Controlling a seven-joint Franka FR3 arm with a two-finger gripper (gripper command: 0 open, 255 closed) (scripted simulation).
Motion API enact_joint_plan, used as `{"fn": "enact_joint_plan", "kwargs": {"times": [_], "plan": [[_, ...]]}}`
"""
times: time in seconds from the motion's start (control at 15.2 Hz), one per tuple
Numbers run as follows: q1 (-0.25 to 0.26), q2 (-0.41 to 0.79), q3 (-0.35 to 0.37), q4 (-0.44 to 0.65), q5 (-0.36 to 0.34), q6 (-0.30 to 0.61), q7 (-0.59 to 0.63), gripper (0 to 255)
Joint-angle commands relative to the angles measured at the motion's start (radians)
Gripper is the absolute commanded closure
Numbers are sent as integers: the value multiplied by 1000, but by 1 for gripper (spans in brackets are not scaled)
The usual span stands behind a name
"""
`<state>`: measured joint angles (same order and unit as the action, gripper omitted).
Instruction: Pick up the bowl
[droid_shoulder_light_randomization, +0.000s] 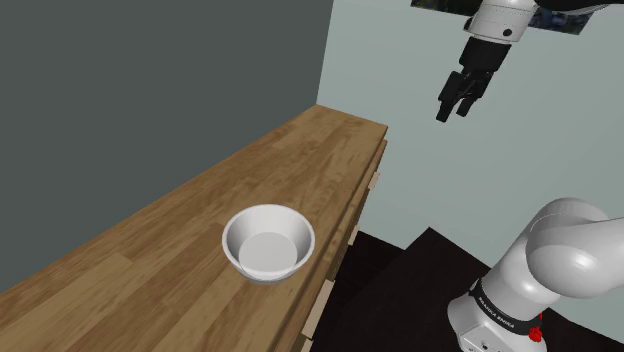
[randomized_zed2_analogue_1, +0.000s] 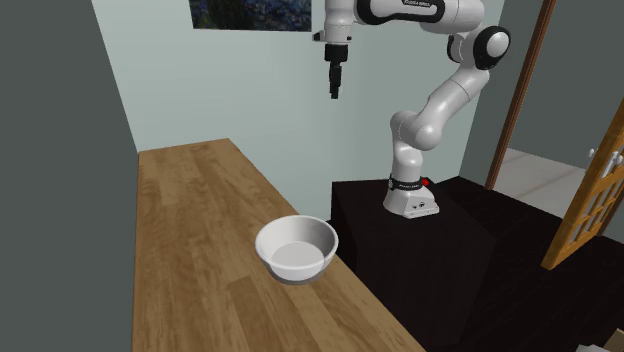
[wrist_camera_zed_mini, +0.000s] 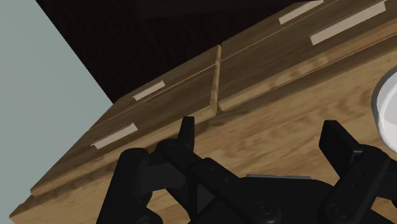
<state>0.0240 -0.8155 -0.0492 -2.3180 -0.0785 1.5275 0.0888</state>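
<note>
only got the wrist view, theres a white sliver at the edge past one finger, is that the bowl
Observer: Yes, that is the white bowl, standing upright near the front edge of the wooden counter.
Operator: how high am i
Observer: The gripper hangs well above counter level, out towards the counter's far end.
Operator: anything inside the bowl
Observer: Nothing shows inside it in the second exterior view.

Brown wooden countertop (droid_shoulder_light_randomization: 140, 260) at the shoulder view's lower left, dark grey wall (droid_shoulder_light_randomization: 150, 80) above, dark picture (randomized_zed2_analogue_1: 250, 12) at the second exterior view's top centre, wooden lattice door (randomized_zed2_analogue_1: 592, 200) at its right edge
</note>
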Motion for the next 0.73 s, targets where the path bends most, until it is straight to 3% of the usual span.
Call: {"fn": "enact_joint_plan", "kwargs": {"times": [0.0,0.66], "plan": [[0,0,0,0,0,0,0,0],[51,42,68,-249,160,320,140,0]]}}
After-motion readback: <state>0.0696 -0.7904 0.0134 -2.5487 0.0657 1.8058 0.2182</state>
